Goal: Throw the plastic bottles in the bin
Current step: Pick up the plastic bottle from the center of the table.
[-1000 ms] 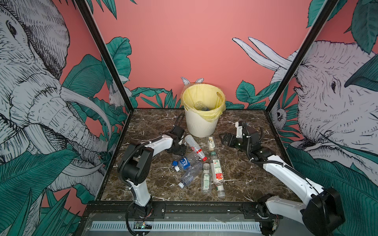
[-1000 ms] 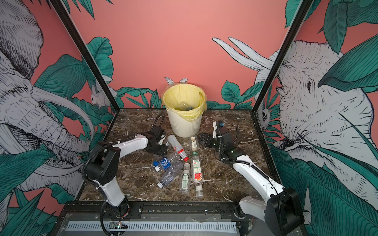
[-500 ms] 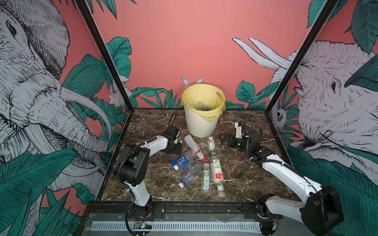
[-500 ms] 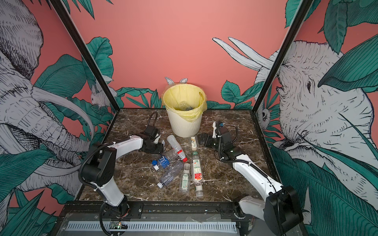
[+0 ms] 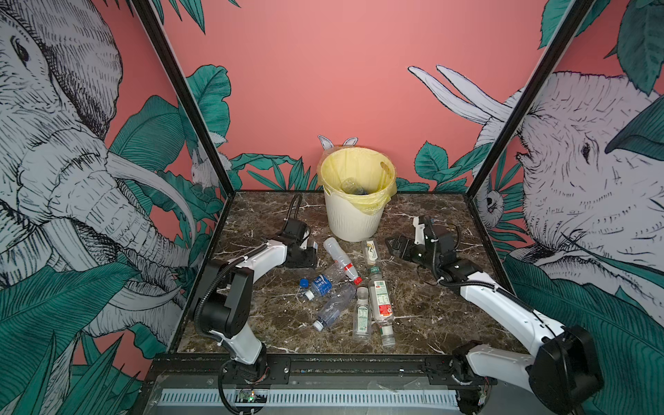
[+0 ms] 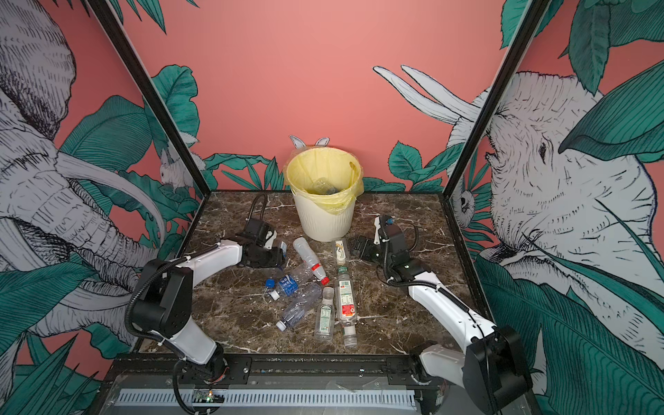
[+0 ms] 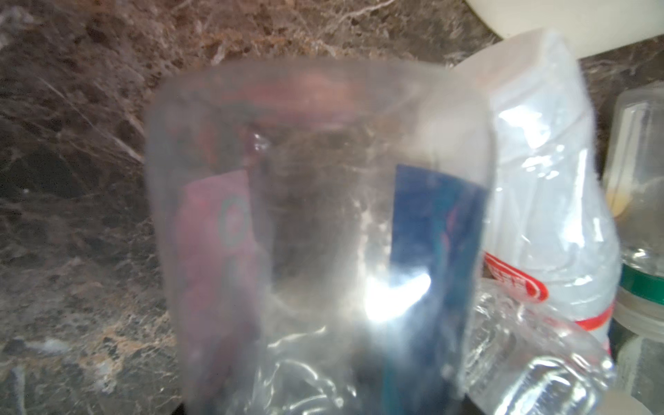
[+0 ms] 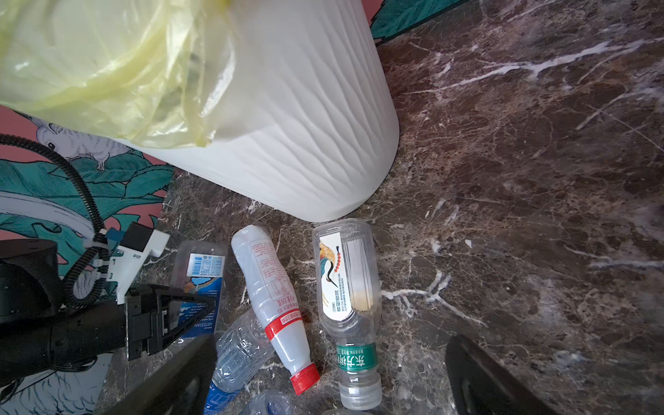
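Left pincer [image 5: 306, 254] is low on the desk [image 5: 434, 316], jaws either side of a blue-labelled bottle [image 8: 202, 267] lying there. Cannot tell whether they are clamped on it. That bottle, blurred, fills the left wrist view. Right pincer [image 8: 332, 341] is released, jaws wide, near the crane-labelled bottle [image 8: 346, 276] just beside the bin [image 5: 354, 222]. Other plastic bottles [image 5: 381, 300] lie in a loose cluster on the desk in front of the bin. One clear bottle [image 5: 350, 185] lies inside the bin's yellow bag [image 5: 377, 201].
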